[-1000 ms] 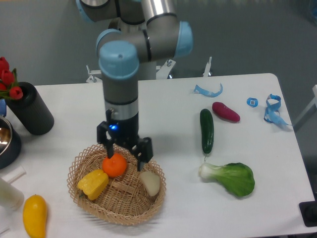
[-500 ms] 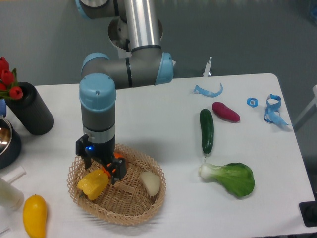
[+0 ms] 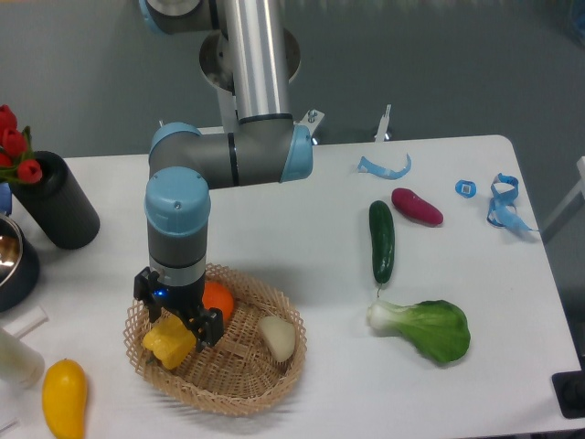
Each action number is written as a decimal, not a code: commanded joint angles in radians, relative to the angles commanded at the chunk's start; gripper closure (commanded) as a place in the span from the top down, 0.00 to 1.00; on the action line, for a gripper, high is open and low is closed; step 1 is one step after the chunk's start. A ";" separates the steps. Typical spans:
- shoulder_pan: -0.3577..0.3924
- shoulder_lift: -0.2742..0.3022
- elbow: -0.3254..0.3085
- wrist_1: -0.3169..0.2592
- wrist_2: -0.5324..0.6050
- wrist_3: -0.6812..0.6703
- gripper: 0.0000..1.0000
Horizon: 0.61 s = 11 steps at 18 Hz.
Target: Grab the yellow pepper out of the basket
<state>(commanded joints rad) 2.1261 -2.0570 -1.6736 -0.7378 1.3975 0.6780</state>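
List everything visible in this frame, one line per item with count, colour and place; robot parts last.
yellow pepper: 1, bright yellow, left part of the basket, under the end effector
orange: 1, orange, in the basket behind the pepper
pale vegetable: 1, cream, right part of the basket
basket: 1, tan wicker, front left of the table
yellow fruit: 1, yellow, table, left of the basket
cucumber: 1, dark green, right of centre
bok choy: 1, green and white, front right
purple vegetable: 1, magenta, behind the cucumber
black cylinder: 1, black, left edge
end effector: 1, black, lowered over the pepper; open or shut unclear
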 joint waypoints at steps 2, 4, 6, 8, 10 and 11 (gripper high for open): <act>-0.006 -0.008 -0.002 0.000 0.002 0.000 1.00; -0.008 -0.012 -0.002 0.000 0.008 0.000 1.00; -0.012 -0.017 -0.002 0.000 0.011 0.002 1.00; -0.012 -0.025 -0.002 0.000 0.011 0.002 1.00; -0.012 -0.026 0.000 0.000 0.012 0.002 1.00; -0.014 -0.031 0.000 0.000 0.012 0.002 1.00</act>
<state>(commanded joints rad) 2.1123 -2.0877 -1.6736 -0.7378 1.4097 0.6796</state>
